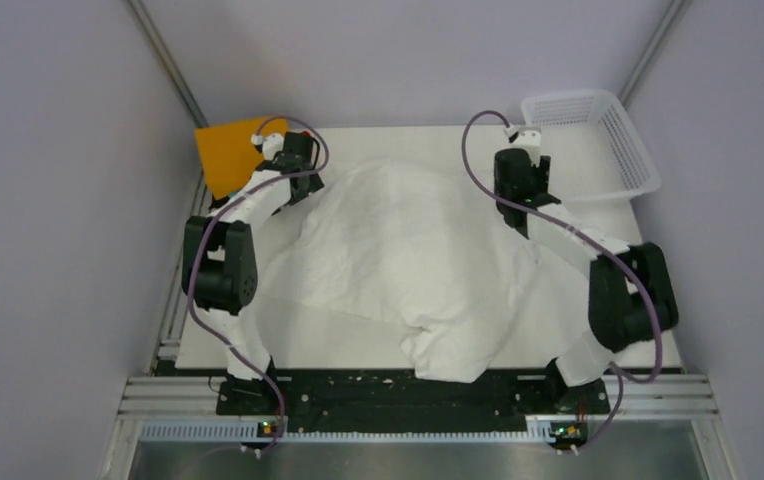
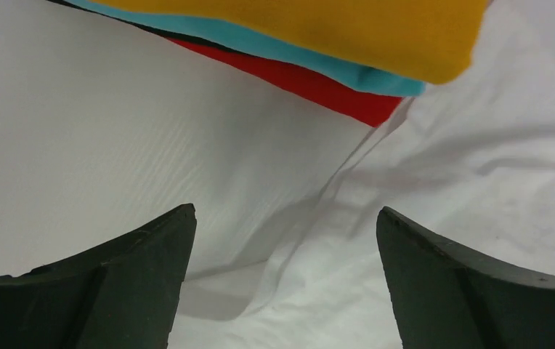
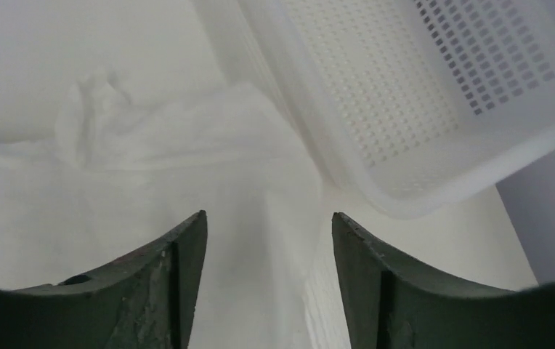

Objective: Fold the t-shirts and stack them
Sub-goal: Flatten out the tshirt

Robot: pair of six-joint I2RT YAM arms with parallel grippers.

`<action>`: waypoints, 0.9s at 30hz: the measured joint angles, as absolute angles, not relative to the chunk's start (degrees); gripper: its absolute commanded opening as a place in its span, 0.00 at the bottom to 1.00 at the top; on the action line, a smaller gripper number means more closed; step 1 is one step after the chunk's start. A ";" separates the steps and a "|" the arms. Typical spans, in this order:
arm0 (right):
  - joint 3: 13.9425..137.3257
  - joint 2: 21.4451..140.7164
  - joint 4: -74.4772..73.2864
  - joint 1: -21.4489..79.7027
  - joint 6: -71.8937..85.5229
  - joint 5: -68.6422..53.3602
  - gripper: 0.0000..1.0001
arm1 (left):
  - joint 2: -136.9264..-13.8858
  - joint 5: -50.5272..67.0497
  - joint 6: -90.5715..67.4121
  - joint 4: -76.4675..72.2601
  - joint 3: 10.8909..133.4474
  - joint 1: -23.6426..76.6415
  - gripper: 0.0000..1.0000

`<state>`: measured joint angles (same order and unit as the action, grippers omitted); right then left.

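Observation:
A white t-shirt (image 1: 408, 260) lies spread and rumpled across the middle of the table, its lower part bunched near the front edge. At the far left corner sits a stack of folded tees: orange (image 2: 318, 29) on top, teal (image 2: 296, 58) under it, red (image 2: 311, 83) at the bottom. My left gripper (image 2: 285, 211) hovers open over the white tee's left edge (image 2: 478, 182), just short of the stack, with nothing between its fingers. Over the shirt's far right corner (image 3: 151, 160), beside the basket, my right gripper (image 3: 269, 215) stands open and holds nothing.
A white plastic mesh basket (image 1: 598, 140) stands at the far right corner, its near wall (image 3: 405, 94) close to the right gripper. Grey walls enclose the table on three sides. Bare table (image 2: 78, 145) shows left of the shirt.

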<state>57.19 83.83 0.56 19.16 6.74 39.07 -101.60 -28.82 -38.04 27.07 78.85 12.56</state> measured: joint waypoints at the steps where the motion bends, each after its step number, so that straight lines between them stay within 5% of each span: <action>1: 59.53 88.64 -0.01 18.83 5.96 38.61 0.82 | -105.93 -28.23 -38.22 29.23 82.06 11.57 0.99; 3: 64.16 95.50 -1.28 18.96 5.45 37.26 0.98 | -109.23 -27.05 -38.26 32.03 85.06 10.74 0.99; 10: 65.14 90.85 -5.78 20.29 9.30 30.89 0.99 | -98.67 -22.17 -38.87 33.67 78.22 11.62 0.99; 18: 41.85 65.41 -6.85 26.26 19.57 13.10 0.99 | -76.73 -16.69 -41.82 31.79 54.46 12.78 0.99; 27: 22.68 51.90 -7.40 26.89 30.33 3.05 0.99 | -56.88 -18.09 -49.39 28.49 33.08 12.45 0.99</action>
